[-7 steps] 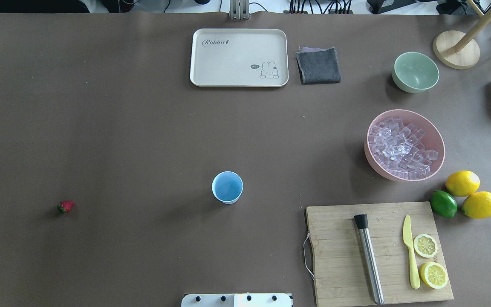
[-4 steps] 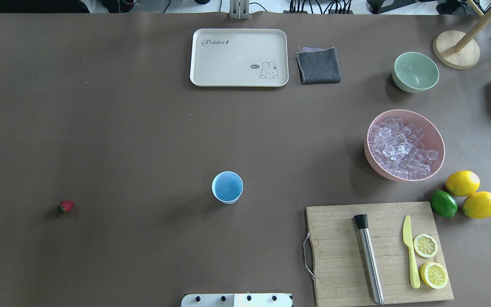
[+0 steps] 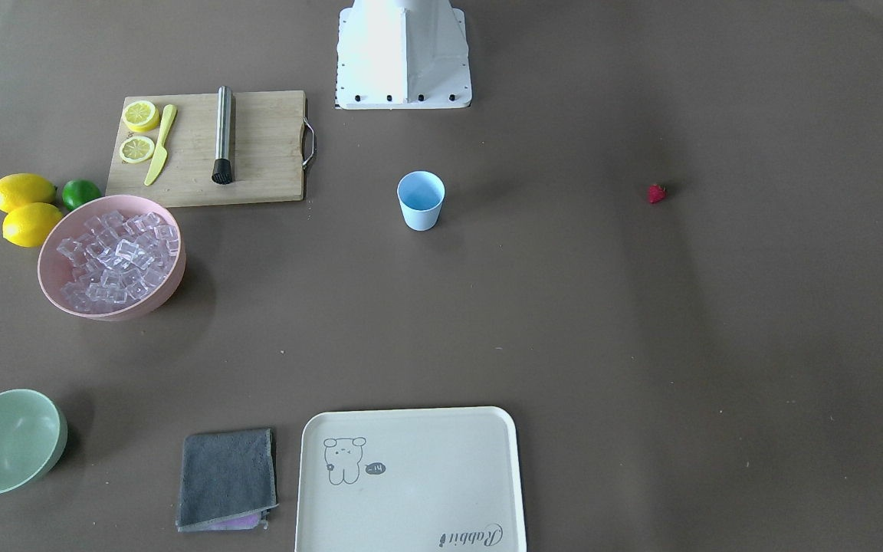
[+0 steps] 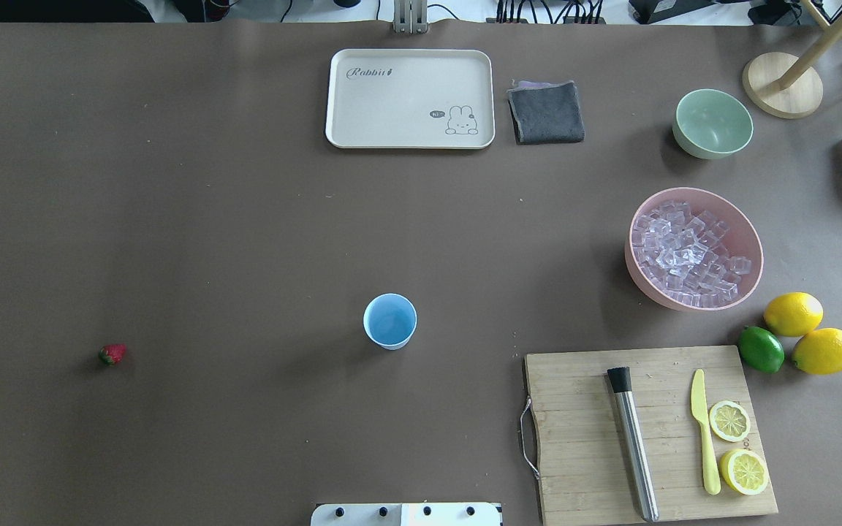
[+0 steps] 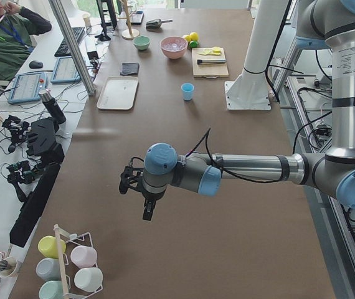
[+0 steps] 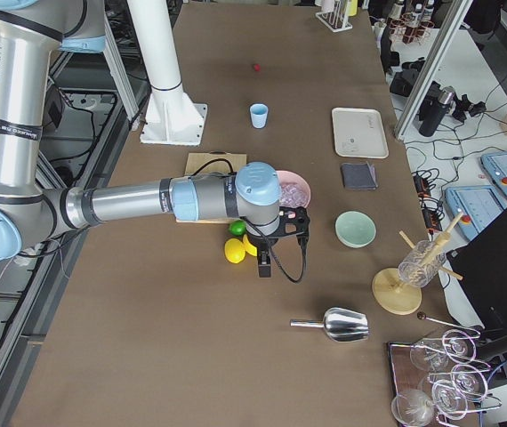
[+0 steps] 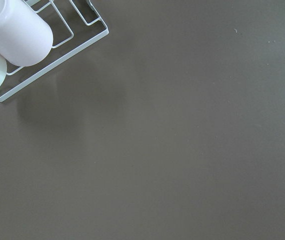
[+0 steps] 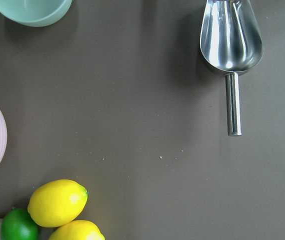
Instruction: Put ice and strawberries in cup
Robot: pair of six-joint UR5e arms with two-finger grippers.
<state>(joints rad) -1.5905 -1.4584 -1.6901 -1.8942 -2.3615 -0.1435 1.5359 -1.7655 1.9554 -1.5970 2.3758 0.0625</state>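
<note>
The light blue cup [image 4: 390,321] stands upright and empty near the table's middle; it also shows in the front view [image 3: 420,199]. The strawberry [image 4: 112,354] lies alone far to the cup's left. The ice [image 4: 686,252] fills the pink bowl [image 4: 754,257] at the right. My left gripper [image 5: 147,215] hangs over bare table at the left end, far from the cup; I cannot tell if it is open. My right gripper [image 6: 263,267] hangs near the lemons beyond the pink bowl; I cannot tell if it is open.
A cutting board [image 4: 582,438] holds a muddler [image 4: 633,446], a yellow knife [image 4: 704,431] and lemon halves. Two lemons and a lime [image 4: 760,349] sit beside it. A metal scoop [image 8: 231,40], green bowl [image 4: 713,123], tray [image 4: 410,98], cloth [image 4: 546,112] and cup rack [image 7: 57,45] are around.
</note>
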